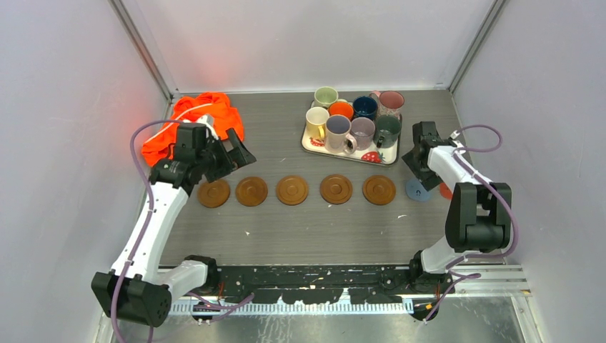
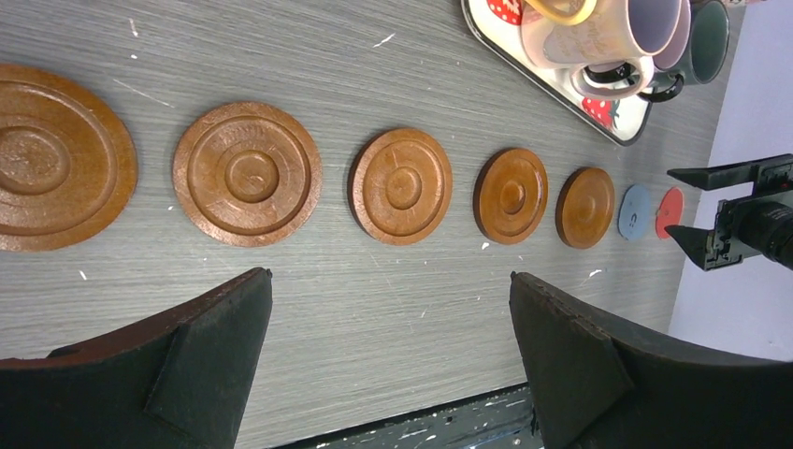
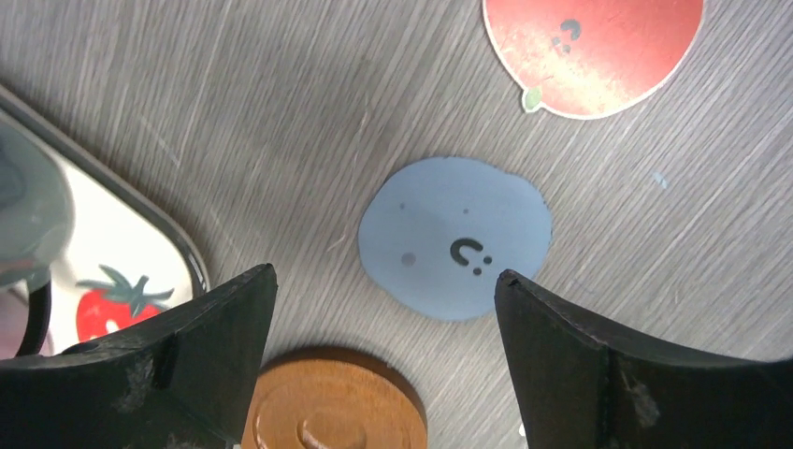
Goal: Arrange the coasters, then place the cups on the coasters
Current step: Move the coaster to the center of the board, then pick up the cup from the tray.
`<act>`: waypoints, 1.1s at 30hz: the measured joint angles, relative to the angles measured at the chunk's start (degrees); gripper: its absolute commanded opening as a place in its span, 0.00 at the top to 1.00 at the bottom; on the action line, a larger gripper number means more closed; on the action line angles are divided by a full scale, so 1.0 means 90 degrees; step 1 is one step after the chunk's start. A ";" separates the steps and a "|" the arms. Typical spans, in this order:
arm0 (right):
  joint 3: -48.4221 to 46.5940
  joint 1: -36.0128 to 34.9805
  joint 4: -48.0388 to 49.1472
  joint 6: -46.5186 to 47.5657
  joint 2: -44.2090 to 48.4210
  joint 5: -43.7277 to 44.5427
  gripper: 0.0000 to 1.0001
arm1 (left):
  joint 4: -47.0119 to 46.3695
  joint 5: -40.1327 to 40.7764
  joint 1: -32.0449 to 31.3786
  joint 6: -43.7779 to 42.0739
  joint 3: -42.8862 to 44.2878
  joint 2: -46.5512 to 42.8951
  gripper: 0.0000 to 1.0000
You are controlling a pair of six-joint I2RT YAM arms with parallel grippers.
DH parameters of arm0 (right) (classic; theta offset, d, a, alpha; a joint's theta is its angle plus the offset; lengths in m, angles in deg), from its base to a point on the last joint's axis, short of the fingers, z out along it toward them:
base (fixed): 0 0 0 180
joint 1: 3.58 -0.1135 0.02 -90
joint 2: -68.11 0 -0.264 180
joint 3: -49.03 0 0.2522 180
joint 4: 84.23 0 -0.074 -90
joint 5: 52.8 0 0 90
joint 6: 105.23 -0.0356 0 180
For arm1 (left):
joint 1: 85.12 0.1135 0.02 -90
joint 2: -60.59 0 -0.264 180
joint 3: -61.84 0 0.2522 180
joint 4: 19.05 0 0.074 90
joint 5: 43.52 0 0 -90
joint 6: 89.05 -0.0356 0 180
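Observation:
Five brown wooden coasters [image 1: 292,189] lie in a row across the table. A light-blue coaster [image 1: 418,189] and a red coaster [image 1: 446,191] lie flat at the row's right end. Several cups [image 1: 337,131] stand together on the strawberry-print tray [image 1: 371,156]. My left gripper [image 1: 239,153] hangs open above the row's left end, its jaws empty [image 2: 391,276]. My right gripper [image 1: 420,170] is open just over the light-blue coaster [image 3: 455,238], with nothing between its fingers [image 3: 385,276]. The red coaster [image 3: 594,47] lies beyond it, the last brown coaster [image 3: 332,402] below.
An orange cloth [image 1: 200,118] is bunched at the back left, behind my left arm. The tray's rim [image 3: 178,243] is close to my right gripper's left finger. Grey walls close the table in on three sides.

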State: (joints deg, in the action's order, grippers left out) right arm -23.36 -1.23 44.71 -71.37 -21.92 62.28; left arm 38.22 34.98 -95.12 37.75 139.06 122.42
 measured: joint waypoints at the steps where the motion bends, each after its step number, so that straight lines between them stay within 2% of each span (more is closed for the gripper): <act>1: 0.0000 -0.0061 -0.0034 0.0015 0.0058 -0.0002 0.05 | -0.0029 0.0000 -0.0029 0.0000 -0.0019 0.0000 0.00; 5: 0.0000 -0.0296 -0.0182 0.0104 0.0430 -0.0007 0.00 | -0.0136 0.0039 -0.0321 -0.0002 -0.0107 0.0002 0.00; 20: -0.0248 -0.1396 -0.0539 0.0663 0.1341 -0.0182 0.00 | -0.0566 0.0656 -0.1875 -0.0036 -0.0141 0.0811 0.00; 27: -0.0420 -0.1821 -0.0568 0.0993 0.1542 -0.0449 0.00 | -0.0622 0.1037 -0.2395 -0.0146 0.0318 0.1654 0.00; 33: -0.0520 -0.2001 -0.0556 0.1207 0.1666 -0.0617 0.00 | -0.0826 0.1462 -0.2521 -0.0151 0.1049 0.2577 0.00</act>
State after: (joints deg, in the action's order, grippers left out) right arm -28.04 -19.24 39.71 -60.51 -6.93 56.73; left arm 30.79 48.14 -117.80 36.40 148.50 145.61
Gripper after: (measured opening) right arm 0.996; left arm 0.996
